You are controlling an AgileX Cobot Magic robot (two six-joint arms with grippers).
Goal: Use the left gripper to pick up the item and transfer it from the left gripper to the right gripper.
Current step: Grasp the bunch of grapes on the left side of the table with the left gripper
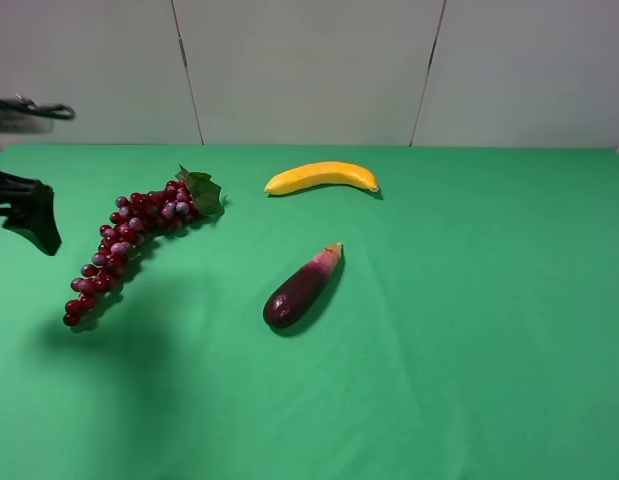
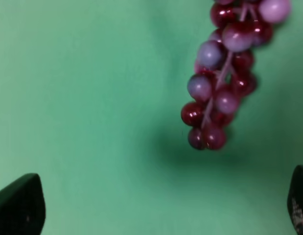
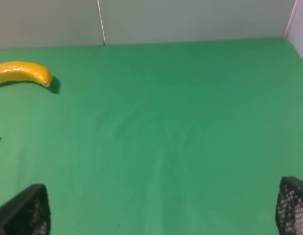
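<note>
A bunch of dark red grapes (image 1: 124, 245) with green leaves lies at the left of the green table. My left gripper (image 1: 29, 215) hovers at the far left edge, to the left of the bunch. In the left wrist view the gripper (image 2: 158, 215) is open and empty, and the lower end of the grapes (image 2: 222, 78) lies ahead of its fingertips (image 2: 19, 205). My right gripper (image 3: 156, 215) is open and empty over bare cloth; it is out of the exterior view.
A yellow banana (image 1: 321, 177) lies at the back centre and also shows in the right wrist view (image 3: 21, 72). A purple eggplant (image 1: 301, 288) lies in the middle. The green cloth (image 1: 489, 330) covers the table; white wall panels stand behind.
</note>
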